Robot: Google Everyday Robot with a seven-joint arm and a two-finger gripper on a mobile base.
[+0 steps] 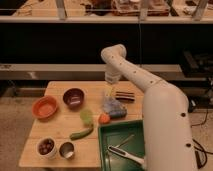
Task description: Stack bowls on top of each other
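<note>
Over plastic bag point(114, 106), gripper point(109, 91), state unclear; purple bowl point(74, 98), orange bowl point(45, 107) side by side.

One raised view, looking forward and down along the robot's own arm.

The camera sits above and behind the gripper point(109, 89), fairly near. The white arm point(165, 115) fills the right foreground. The gripper hangs over the table point(60, 127). The purple bowl point(74, 98) and orange bowl point(45, 107) lie left of the gripper, the green tray point(112, 135) lies on its camera side, and shelving point(75, 19) stands beyond it.

white rounded arm point(159, 107) (dark dots point(184, 114)), pale gripper point(111, 77) over table point(60, 125)
</note>
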